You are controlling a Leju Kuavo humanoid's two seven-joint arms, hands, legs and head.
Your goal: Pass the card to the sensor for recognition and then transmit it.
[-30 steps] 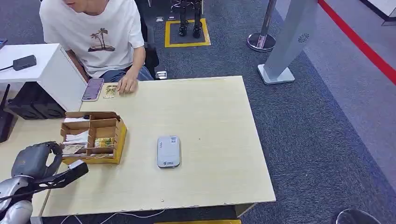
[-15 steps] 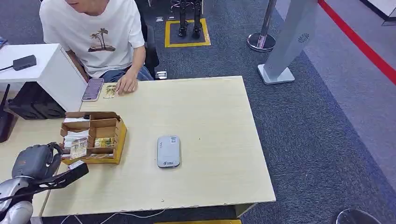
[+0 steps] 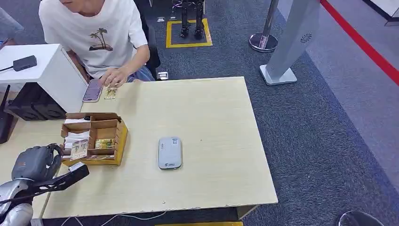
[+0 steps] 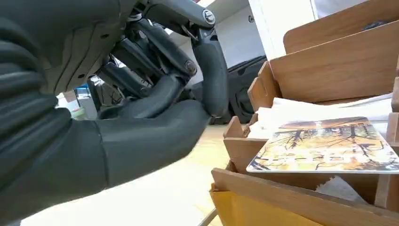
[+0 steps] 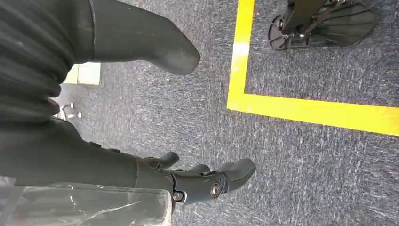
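A card with a yellow tree picture (image 3: 79, 149) (image 4: 324, 147) rests tilted across the dividers of the wooden box (image 3: 118, 136) (image 4: 329, 66) at the table's left. My left hand (image 3: 36, 163) (image 4: 141, 122) sits just left of the box, apart from the card, its fingers curled in against the thumb with nothing between them. The grey sensor (image 3: 170, 152) lies flat near the table's middle, to the right of the box. My right hand (image 5: 197, 181) hangs over the carpet, holding nothing, with its thumb apart from its fingers.
A person in a white T-shirt (image 3: 94, 33) sits at the far side, one hand (image 3: 112, 75) by a phone (image 3: 93, 90) and another card (image 3: 110, 92). A white cabinet (image 3: 51, 70) stands at the far left. The table's edge (image 3: 160, 207) runs below me.
The card in the box went from lying low beside my left hand to propped on the dividers. My left hand drew back slightly. The person's hand slid left toward the phone.
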